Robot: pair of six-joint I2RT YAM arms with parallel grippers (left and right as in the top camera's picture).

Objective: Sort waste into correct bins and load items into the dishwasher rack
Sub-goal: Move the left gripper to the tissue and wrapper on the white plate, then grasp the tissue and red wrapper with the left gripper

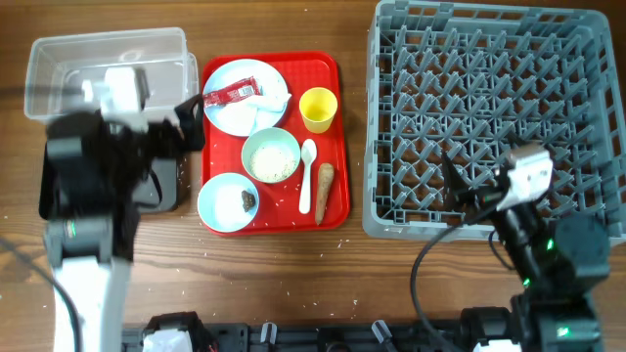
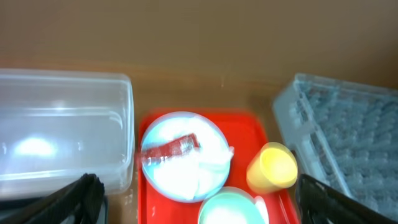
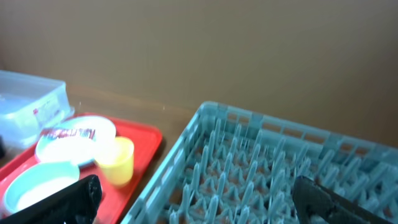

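On the red tray, a pale blue plate (image 1: pixel 245 76) holds the red sauce packet (image 1: pixel 228 94) and white tissue (image 1: pixel 264 111). The yellow cup (image 1: pixel 318 108), the green bowl with rice (image 1: pixel 271 154), the blue bowl (image 1: pixel 220 205) with a dark lump (image 1: pixel 247 198), the white spoon (image 1: pixel 307 174) and the brown root (image 1: pixel 324 191) lie beside it. The grey rack (image 1: pixel 499 117) stands to the right. My left gripper (image 1: pixel 184 125) (image 2: pixel 198 183) is open and empty at the tray's left edge. My right gripper (image 1: pixel 460 188) (image 3: pixel 196 186) is open and empty over the rack's front.
The clear tub (image 1: pixel 103 68) stands at the back left. The black tray (image 1: pixel 166 188) lies in front of it, mostly hidden under my left arm. Loose rice grains lie on the red tray (image 1: pixel 333 210) and on the wooden table.
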